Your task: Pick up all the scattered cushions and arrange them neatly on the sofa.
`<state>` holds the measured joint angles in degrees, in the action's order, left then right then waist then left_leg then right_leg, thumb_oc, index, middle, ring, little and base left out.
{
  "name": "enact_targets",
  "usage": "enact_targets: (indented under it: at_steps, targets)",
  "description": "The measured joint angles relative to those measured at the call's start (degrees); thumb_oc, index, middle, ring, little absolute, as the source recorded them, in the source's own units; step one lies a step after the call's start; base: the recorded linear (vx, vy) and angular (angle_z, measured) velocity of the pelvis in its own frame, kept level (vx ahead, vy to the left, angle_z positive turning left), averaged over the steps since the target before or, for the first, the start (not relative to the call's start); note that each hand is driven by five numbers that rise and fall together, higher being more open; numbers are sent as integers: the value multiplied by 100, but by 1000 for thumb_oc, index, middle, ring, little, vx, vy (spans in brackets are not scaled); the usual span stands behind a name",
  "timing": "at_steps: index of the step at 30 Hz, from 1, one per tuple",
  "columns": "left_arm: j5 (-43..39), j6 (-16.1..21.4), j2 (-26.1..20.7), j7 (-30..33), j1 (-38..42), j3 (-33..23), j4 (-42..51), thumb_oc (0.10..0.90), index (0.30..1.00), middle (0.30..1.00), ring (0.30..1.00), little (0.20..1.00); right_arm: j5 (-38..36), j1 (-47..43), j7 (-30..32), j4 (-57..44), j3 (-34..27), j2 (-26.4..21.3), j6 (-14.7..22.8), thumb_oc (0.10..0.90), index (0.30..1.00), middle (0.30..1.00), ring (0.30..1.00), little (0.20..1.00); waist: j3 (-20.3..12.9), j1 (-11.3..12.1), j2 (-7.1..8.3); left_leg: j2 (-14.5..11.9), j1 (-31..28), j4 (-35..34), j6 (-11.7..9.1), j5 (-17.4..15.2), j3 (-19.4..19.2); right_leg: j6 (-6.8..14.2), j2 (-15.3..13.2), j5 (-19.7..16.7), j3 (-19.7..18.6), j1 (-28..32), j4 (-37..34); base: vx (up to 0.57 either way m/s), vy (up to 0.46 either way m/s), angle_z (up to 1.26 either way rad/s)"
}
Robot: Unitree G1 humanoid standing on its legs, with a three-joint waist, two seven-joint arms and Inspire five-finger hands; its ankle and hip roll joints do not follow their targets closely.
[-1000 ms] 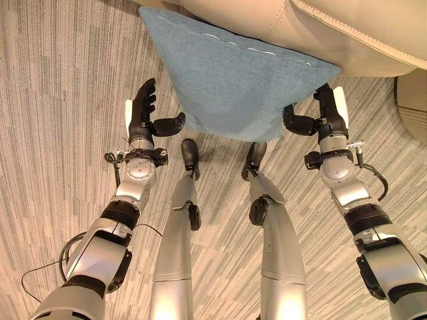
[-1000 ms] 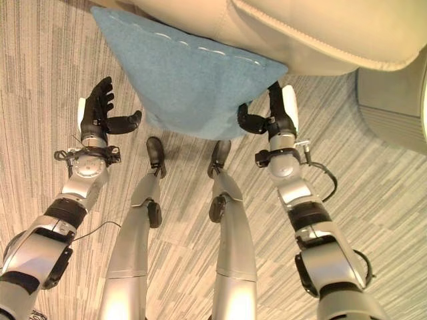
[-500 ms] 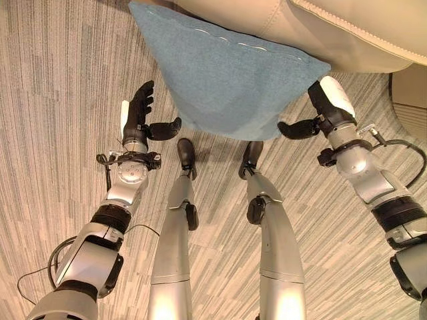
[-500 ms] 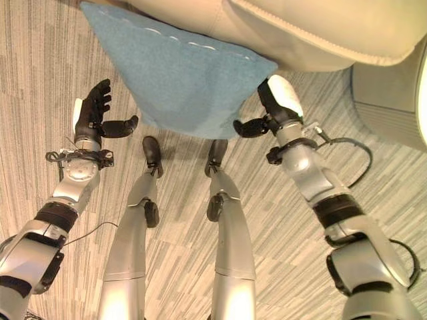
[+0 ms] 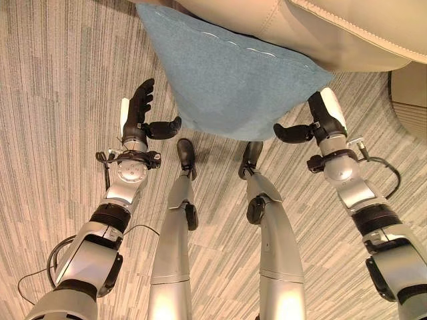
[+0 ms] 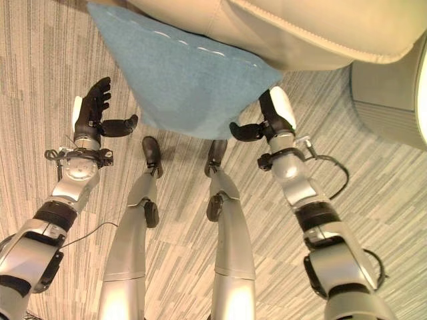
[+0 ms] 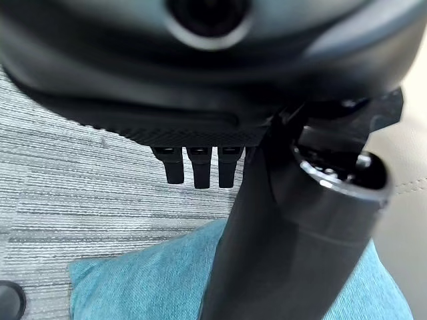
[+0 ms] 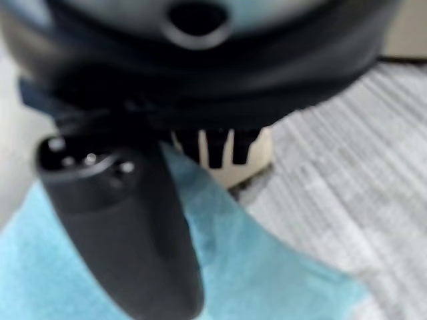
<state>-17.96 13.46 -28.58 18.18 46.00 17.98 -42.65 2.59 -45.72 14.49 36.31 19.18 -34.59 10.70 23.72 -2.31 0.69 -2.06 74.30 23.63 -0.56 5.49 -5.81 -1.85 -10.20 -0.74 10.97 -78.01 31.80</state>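
Left eye view, sofa (image 5: 347,33): cream, across the far side, its front edge behind the far edge of the cushion.
Floor (image 5: 53,100): striped grey carpet all around.
Blue cushion (image 5: 233,83): on the floor, leaning against the sofa front, between the two hands, not on the seat yet.
Right hand (image 5: 320,120): fingers straight, thumb stuck out, at the cushion's right corner; touching, I think, though the contact is hard to make out.
Left hand (image 5: 139,117): spread wide, thumb pointing at the cushion's near left edge, just beside it and apart from the fabric.
Risk, one-sided push: if the right closes in alone, the soft cushion likely slides left or folds.
Risk, weak squeeze: flat hands on a limp corner could let it sag and drop on the lift.
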Motion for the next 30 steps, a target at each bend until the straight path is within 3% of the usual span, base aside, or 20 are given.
enact_targets:
  at_steps: [2,10,21,29,30]
  targets:
    - [-55,-2,-1,2,67,0,-13,800,900,900,900,900,-190,-215,149,198,-4,217,-27,800,900,900,900,900,-1,12,-2,2,48,0,4,-3,-18,18,-1,9,-20,-63,5,6,55,-1]
    - [-51,-10,-164,9,692,84,-433,800,900,900,900,900,-397,-450,221,116,59,198,-127,800,900,900,900,900,-3,21,-6,-3,259,62,6,-12,-22,1,3,-16,-30,-263,23,12,62,-1]
    - [-561,-14,-478,110,1384,390,-444,800,900,900,900,900,-597,-598,233,-704,69,-15,-129,800,900,900,900,900,-5,-246,-9,-112,1344,1285,243,-566,-161,165,-1,31,-279,-1109,525,52,43,-9]
    - [-824,-123,-339,190,1622,501,-231,800,900,900,900,900,-595,-705,384,-840,117,-33,-136,800,900,900,900,900,-5,-327,-8,-108,1568,1404,301,-627,-200,203,5,-15,-349,-1300,516,15,6,-2]
    - [-910,-132,-254,236,1594,510,-174,734,801,801,801,801,-595,-705,418,-841,117,-2,-138,800,900,900,900,900,-5,-332,-8,-107,1568,1402,302,-628,-201,207,6,-12,-351,-1303,512,32,-38,0]
